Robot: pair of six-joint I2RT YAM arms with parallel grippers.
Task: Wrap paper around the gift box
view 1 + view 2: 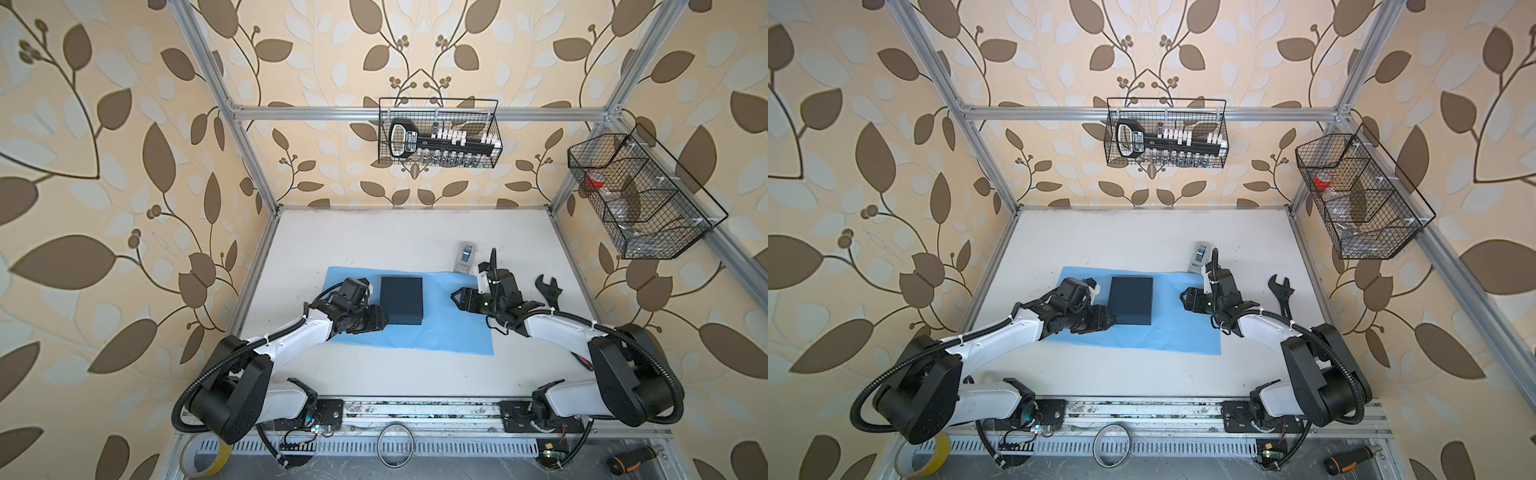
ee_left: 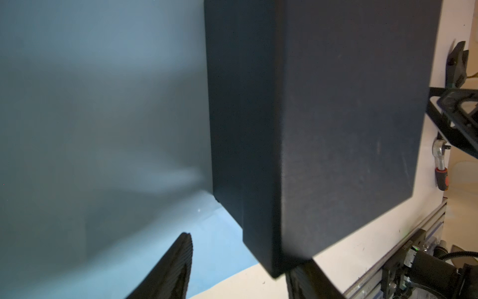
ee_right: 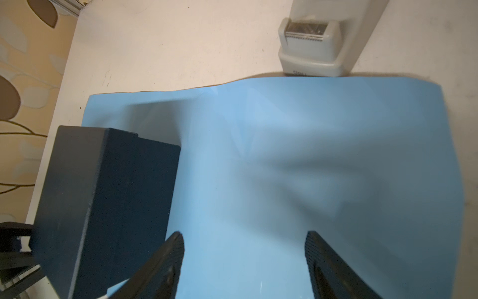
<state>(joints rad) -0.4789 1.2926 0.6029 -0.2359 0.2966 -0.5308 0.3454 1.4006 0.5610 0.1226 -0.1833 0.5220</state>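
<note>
Two hands flank the flat, matte navy-black gift box [image 1: 402, 300]. It lies a little left of the middle of the large, thin, sky-blue sheet of paper [image 1: 451, 332], which is spread on the white surface [image 1: 374, 245]. No edge of the sheet is folded over the box, so wrapping proper looks not yet begun. The step in hand seems to be placing the box on the sheet.

The left hand [image 1: 381, 322] sits at the box's near left corner, jaws apart astride it. In the left wrist view one ribbed finger [image 2: 178, 266] stands clear of the box wall, over the paper. The other sits at the corner on the top-face side, and I cannot tell whether it touches. The right hand [image 1: 456, 297] hovers released over bare paper just right of the box, with nothing between its fingers [image 3: 168, 264].

The next move probably calls for a firm pinch on that corner to square the box without dragging or creasing the thin sheet. After that, a hand must get under a free paper edge. The small grey tape dispenser [image 1: 465, 257] stands just beyond the sheet's far edge.
</note>
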